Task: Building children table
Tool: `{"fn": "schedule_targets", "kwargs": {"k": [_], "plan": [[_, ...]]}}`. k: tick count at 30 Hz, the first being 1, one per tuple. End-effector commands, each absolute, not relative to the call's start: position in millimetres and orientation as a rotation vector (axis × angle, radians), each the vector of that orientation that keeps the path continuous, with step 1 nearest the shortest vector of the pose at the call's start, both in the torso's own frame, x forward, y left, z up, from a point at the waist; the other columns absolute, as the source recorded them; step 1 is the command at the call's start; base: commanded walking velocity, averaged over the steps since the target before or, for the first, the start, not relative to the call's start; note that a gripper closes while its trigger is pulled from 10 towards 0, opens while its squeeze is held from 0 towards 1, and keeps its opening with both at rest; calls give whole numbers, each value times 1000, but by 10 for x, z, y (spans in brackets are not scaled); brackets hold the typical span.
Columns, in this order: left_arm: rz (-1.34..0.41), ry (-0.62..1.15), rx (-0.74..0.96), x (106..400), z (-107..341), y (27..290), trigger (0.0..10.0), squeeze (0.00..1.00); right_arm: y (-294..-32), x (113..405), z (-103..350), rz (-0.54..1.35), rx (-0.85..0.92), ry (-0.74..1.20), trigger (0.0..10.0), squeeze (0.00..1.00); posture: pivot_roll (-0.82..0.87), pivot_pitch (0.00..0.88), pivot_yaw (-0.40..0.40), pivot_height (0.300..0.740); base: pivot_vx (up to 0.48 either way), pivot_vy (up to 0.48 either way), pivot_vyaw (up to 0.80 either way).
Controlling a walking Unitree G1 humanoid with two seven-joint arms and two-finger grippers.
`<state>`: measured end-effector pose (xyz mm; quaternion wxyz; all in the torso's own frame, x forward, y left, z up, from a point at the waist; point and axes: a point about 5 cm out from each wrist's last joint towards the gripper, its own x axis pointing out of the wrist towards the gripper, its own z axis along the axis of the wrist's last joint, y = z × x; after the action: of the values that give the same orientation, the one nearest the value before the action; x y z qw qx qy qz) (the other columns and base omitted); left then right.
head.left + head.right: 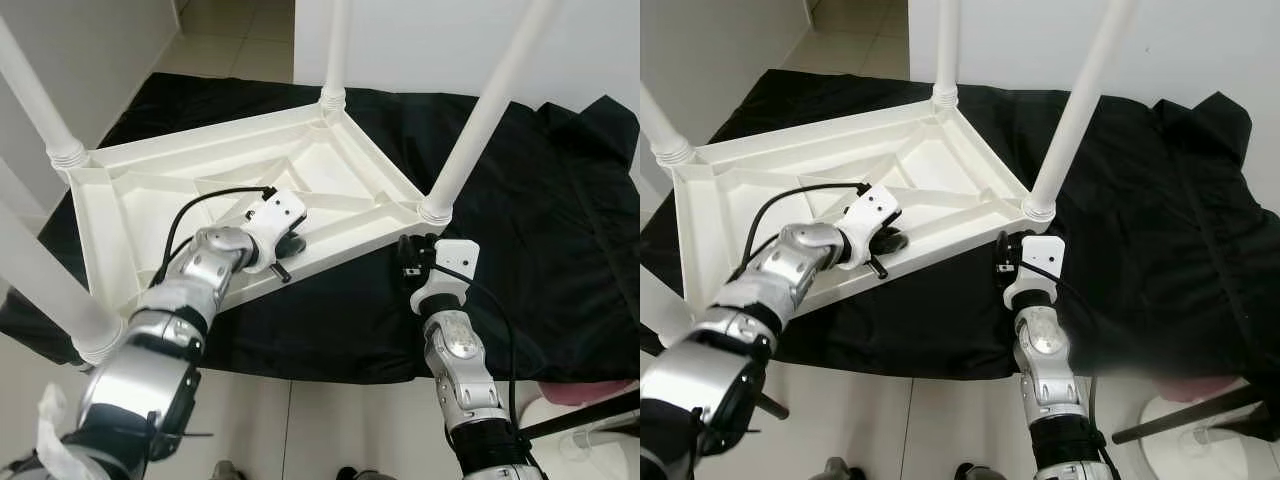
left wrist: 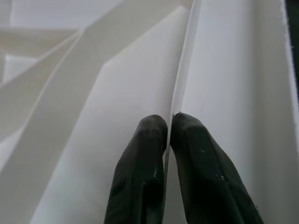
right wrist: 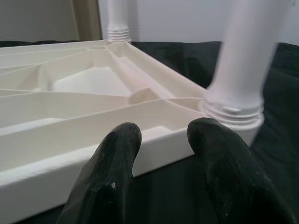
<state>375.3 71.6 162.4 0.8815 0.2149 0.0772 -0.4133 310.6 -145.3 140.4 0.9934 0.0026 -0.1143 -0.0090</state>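
A white plastic children's table (image 1: 330, 175) lies upside down on a black cloth (image 1: 540, 220). Several white legs stand up from its corners, among them the front right leg (image 1: 480, 120) and the far leg (image 1: 337, 50). My left gripper (image 1: 290, 247) is just inside the table's front wall, shut on a thin rib (image 2: 180, 88), with one black finger on each side of it (image 2: 169, 123). My right gripper (image 1: 412, 252) hovers low over the cloth just outside the front right corner. It is open (image 3: 163, 135) and faces the table's front wall beside that leg's threaded base (image 3: 233, 112).
The cloth covers a low platform whose front edge lies just before me. A white wall (image 1: 420, 40) rises behind it, and tiled floor (image 1: 230, 40) runs off at the back left. A pink and white object (image 1: 585, 400) and a black bar (image 1: 590, 412) sit at the lower right.
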Motion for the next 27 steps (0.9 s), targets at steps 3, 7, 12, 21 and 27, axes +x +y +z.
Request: {"fn": "schedule_targets", "kwargs": {"k": [3, 7, 12, 21, 27], "plan": [[-875, 55, 353, 3686, 1701, 507, 10000, 1000, -1446, 3105, 1359, -19, 6, -217, 10000, 0, -25, 89, -15, 740, 0, 0, 0], [-877, -25, 303, 3649, 1804, 438, 10000, 1000, -1439, 3111, 1352, -16, 6, -215, 10000, 0, -20, 89, -16, 740, 0, 0, 0], [-863, -89, 308, 3626, 1871, 447, 10000, 0, -1429, 3113, 1346, -14, 7, -214, 10000, 0, -15, 93, -15, 740, 0, 0, 0], [-933, -83, 301, 3404, 1841, 718, 10000, 0, -1395, 3084, 1309, -8, 10, -207, 10000, 0, -7, 106, -17, 740, 0, 0, 0], [-1040, -11, 349, 3139, 1690, 937, 10000, 0, -1382, 3081, 1290, 5, 10, -199, 10000, 0, 7, 110, -30, 740, 0, 0, 0]]}}
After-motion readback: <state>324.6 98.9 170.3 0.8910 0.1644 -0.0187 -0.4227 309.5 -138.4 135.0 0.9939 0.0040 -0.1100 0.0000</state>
